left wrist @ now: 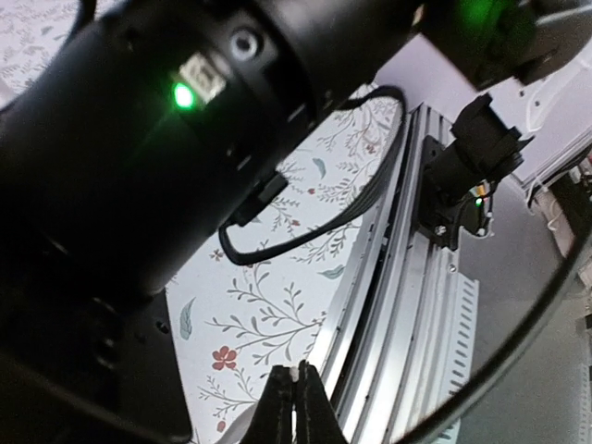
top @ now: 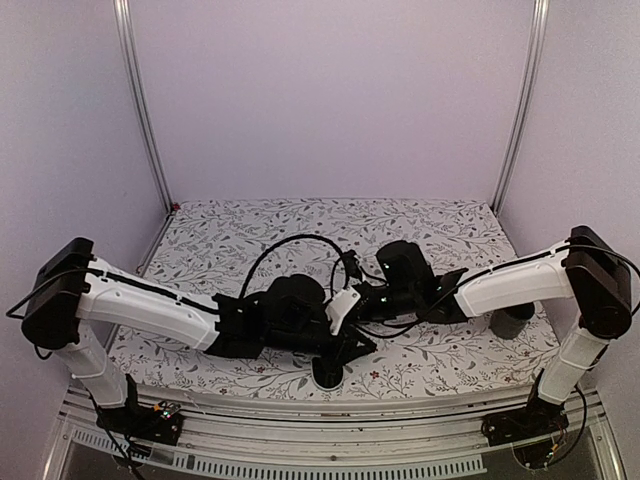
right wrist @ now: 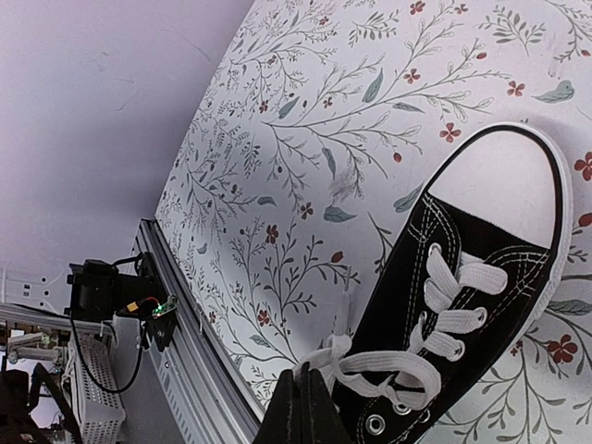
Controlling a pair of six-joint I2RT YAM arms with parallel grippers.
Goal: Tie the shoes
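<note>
the sneaker (right wrist: 412,277) lies on the floral tabletop (right wrist: 305,139) in the lower right of the right wrist view. its long axis slants from the toe cap (right wrist: 513,180) at the upper right down to the eyelet end at the bottom centre. the laces (right wrist: 444,319) cross the tongue in loose bars, and one loose end (right wrist: 324,359) runs from the lower eyelets to the tips of the right gripper (right wrist: 301,398) at the bottom edge. those fingers are pressed together and appear to nip that end, so the shoe sits just up and right of them, toe pointing away.

in the top view the shoe is mostly hidden beneath the two wrists meeting at mid-frame.

the left gripper (left wrist: 294,407) shows at the bottom of its own view, fingers pressed together with a white speck at the tips; whether that is lace is too small to tell. it points toward the metal rail (left wrist: 398,305) at the table's edge. a bulky black arm housing and a black cable (left wrist: 305,231) crowd the upper left.

by this reading the right arm is nearer the laces. free room lies toward the toe and the far cloth, and the rail side is tight.
</note>
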